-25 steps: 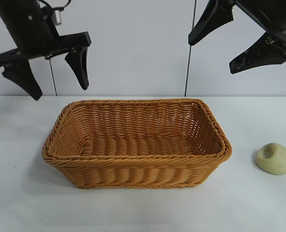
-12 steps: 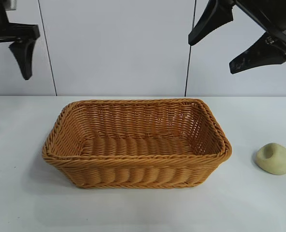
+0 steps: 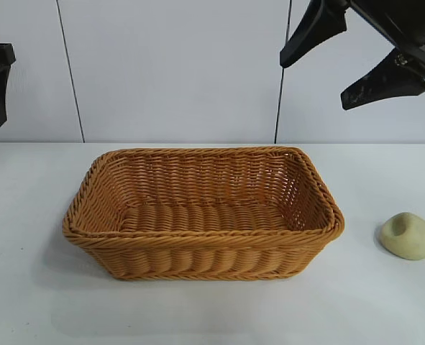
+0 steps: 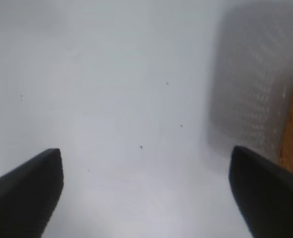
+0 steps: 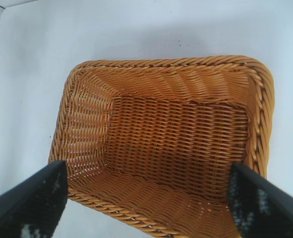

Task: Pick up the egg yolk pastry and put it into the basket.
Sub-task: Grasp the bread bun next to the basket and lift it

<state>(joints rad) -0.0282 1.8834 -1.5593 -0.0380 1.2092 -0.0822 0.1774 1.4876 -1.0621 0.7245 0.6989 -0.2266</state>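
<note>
At the far left edge, your left gripper (image 4: 146, 193) hangs high with its jaws spread wide and nothing between them, well clear of the work, probably so it stays out of the way. In the middle of the white counter (image 3: 25, 302) sits one large orange-brown woven wicker basket (image 3: 198, 267), empty and ready to receive. Above its right end, your right gripper (image 3: 356, 61) hovers, jaws apart, empty, angled down at the basket. At the near right lies one small pale yellow-beige domed egg yolk pastry (image 3: 407, 236), just beside the basket, untouched. Two grippers, one basket, one pastry.
</note>
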